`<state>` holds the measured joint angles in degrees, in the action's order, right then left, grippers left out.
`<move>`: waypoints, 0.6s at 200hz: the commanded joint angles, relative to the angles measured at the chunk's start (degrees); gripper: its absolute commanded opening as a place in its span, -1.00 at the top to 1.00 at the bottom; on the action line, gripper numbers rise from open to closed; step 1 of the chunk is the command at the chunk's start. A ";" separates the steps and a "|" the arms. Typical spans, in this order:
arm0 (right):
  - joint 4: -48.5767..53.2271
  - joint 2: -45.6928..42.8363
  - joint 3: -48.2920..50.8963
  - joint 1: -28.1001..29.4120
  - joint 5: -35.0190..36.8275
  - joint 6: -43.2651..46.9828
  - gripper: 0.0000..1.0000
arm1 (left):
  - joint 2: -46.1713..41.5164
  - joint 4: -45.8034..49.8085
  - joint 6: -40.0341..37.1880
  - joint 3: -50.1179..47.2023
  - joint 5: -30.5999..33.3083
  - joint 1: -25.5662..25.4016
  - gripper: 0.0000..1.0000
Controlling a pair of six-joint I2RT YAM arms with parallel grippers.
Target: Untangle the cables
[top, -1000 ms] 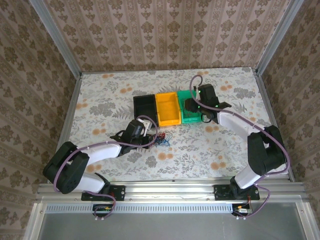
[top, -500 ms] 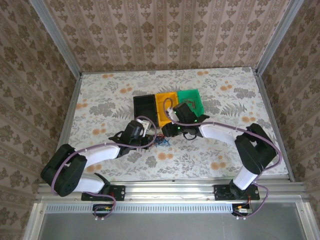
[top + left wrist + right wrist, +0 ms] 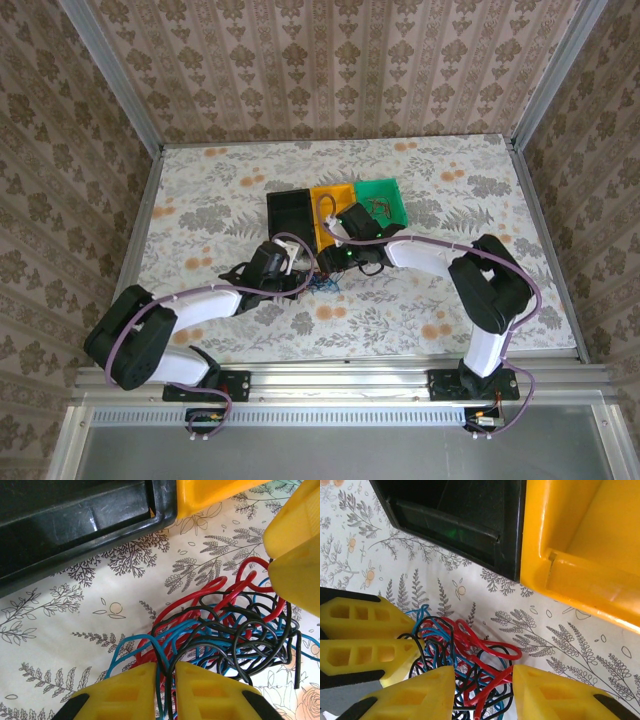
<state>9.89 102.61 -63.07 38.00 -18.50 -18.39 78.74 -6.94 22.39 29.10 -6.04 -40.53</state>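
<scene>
The cables point(image 3: 225, 625) lie as one tangle of red, blue and black wires on the floral table, just in front of the bins. My left gripper point(image 3: 167, 680) is shut on blue and black strands at the tangle's near-left edge. My right gripper point(image 3: 484, 690) is open, its yellow fingers point(image 3: 555, 695) straddling the cables point(image 3: 470, 650) from the other side. In the top view the cables point(image 3: 327, 285) sit between the left gripper point(image 3: 300, 280) and the right gripper point(image 3: 332, 268), which are almost touching.
A black bin point(image 3: 290, 212), a yellow bin point(image 3: 335, 200) and a green bin point(image 3: 385, 200) stand in a row just behind the tangle. The green one holds a small dark wire. The right arm reaches across the yellow bin. Walls enclose the table.
The right arm has swung left from the green bin and come down over the tangle, opposite the left gripper. The left gripper has stayed at the cables.
</scene>
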 commanded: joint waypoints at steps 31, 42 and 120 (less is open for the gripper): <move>1.69 1.97 -0.69 0.76 -0.32 -1.34 0.34 | 1.19 -0.85 -0.81 -0.45 0.15 -0.68 0.68; 1.30 2.66 -1.06 0.81 -0.37 -1.41 0.37 | 1.40 -0.82 -0.85 -0.41 0.04 -0.64 0.68; -0.55 -0.74 1.62 0.42 6.92 -2.86 0.95 | 4.16 1.38 2.14 0.37 8.33 -0.55 1.00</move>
<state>9.98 104.86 -63.05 38.52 -16.21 -20.08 80.95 -8.16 22.59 29.12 -4.23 -40.86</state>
